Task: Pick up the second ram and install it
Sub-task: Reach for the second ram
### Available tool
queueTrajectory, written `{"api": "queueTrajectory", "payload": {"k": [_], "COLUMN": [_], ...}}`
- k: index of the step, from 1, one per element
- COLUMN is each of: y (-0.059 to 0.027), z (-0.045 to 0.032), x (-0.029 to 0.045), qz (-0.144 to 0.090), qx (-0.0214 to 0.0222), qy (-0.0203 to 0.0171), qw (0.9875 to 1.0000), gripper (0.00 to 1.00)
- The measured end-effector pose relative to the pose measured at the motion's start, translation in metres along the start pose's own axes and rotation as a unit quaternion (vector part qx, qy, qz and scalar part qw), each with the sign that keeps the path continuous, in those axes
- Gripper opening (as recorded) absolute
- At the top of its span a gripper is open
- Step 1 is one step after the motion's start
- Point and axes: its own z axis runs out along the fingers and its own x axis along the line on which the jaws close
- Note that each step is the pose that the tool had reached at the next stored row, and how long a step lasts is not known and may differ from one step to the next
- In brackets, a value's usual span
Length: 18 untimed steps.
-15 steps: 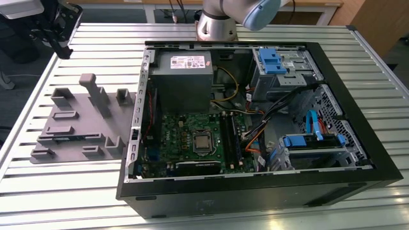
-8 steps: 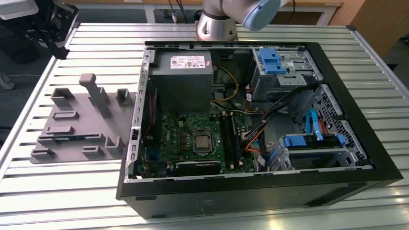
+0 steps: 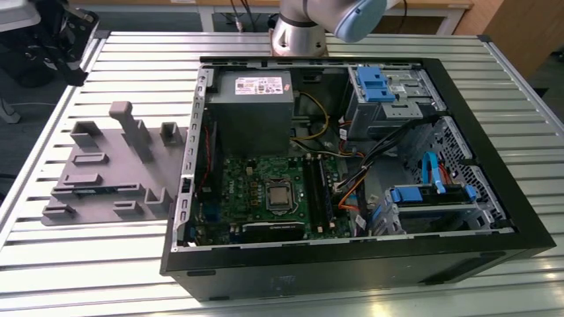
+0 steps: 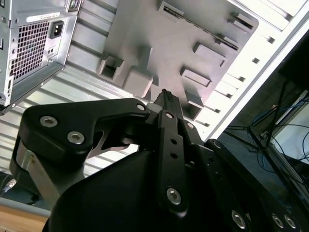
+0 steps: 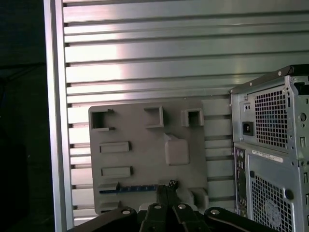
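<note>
The second ram (image 5: 130, 188) is a thin dark-blue stick lying in a slot of the grey holder plate (image 5: 145, 159), at the plate's edge nearest the camera. In the exterior view it shows as a bluish strip (image 3: 92, 191) on that plate (image 3: 105, 165), to the exterior view's left of the open computer case (image 3: 352, 264). My gripper (image 5: 167, 185) hangs well above the plate with its black fingers together and nothing between them. The tip of the gripper (image 4: 166, 95) also points down at the plate in the second wrist view.
The slatted metal table (image 3: 132, 53) carries the case. Inside it are the green motherboard (image 3: 255, 191), a grey power supply (image 3: 251, 99) and blue drive-bay clips (image 3: 374, 82). The arm's base (image 3: 298, 36) stands behind the case. The table's edge (image 5: 55, 121) runs past the plate.
</note>
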Motion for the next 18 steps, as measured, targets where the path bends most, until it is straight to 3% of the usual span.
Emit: {"api": "queueTrajectory", "payload": {"k": [13, 18], "y": [-0.0296, -0.0374], "z": [0.0026, 0.0031], "x": [0.0145, 0.0180], "qz": [0.000, 0.000], "qx": [0.0000, 0.0001], "qy": [0.0000, 0.0001], "qw": [1.0000, 1.0000], "gripper": [0.11, 0.11]}}
